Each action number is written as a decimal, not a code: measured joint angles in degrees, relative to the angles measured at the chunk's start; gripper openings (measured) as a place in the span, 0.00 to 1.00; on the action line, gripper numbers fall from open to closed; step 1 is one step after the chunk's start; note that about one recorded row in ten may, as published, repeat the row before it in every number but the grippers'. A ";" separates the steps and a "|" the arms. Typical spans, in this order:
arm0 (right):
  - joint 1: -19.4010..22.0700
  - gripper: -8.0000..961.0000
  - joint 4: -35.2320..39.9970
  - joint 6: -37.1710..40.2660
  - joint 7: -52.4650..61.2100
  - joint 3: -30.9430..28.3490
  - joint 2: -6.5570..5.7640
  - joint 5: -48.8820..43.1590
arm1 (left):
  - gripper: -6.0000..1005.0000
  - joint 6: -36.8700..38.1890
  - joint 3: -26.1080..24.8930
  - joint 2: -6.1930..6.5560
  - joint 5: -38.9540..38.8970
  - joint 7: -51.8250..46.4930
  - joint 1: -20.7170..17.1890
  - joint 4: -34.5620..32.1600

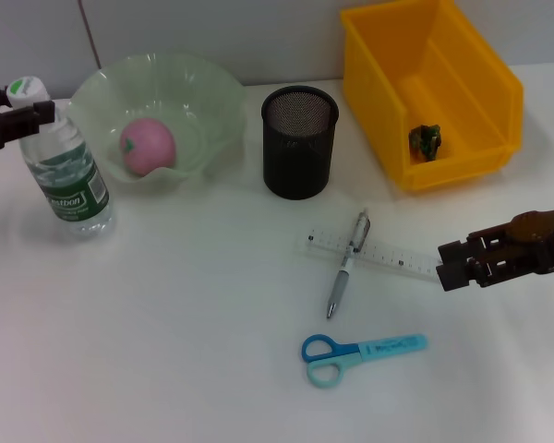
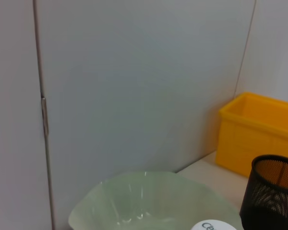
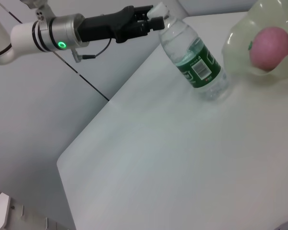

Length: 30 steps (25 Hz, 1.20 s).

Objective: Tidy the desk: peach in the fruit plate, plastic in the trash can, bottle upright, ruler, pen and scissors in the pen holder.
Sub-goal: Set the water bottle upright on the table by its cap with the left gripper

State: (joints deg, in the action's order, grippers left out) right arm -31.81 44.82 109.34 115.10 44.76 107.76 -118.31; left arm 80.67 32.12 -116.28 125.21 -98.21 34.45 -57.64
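Note:
A clear water bottle with a green label stands upright at the far left. My left gripper is shut on its neck just under the white cap; the right wrist view shows the same grip. A pink peach lies in the pale green fruit plate. Green plastic sits in the yellow trash can. On the table lie a clear ruler, a silver pen across it, and blue scissors. My right gripper is open beside the ruler's right end.
The black mesh pen holder stands between the plate and the trash can, with nothing showing in it. A grey wall runs behind the table. The table's left edge lies close to the bottle.

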 joint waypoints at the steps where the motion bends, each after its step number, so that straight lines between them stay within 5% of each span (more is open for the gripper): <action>1: 0.00 0.78 -0.01 0.00 0.03 -0.01 0.00 0.00 | 0.52 -0.42 0.47 -0.07 0.00 0.04 -0.17 -0.01; 16: -0.44 0.78 -0.27 0.54 0.24 0.07 -0.10 0.00 | 0.53 -2.45 1.27 -0.80 0.31 -0.17 -0.69 -0.06; 22: -0.42 0.78 -0.27 0.50 0.27 0.07 -0.08 0.00 | 0.75 -1.99 1.27 -0.63 -0.01 -0.17 -1.17 -0.71; 30: -0.64 0.78 -0.36 0.36 0.39 -0.06 0.03 -0.69 | 0.80 6.53 0.85 0.23 -4.06 -0.58 -3.20 -5.50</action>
State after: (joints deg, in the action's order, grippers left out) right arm -32.45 44.46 109.70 115.48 44.70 107.79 -119.00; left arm 87.20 32.98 -116.04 121.15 -98.79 31.25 -63.14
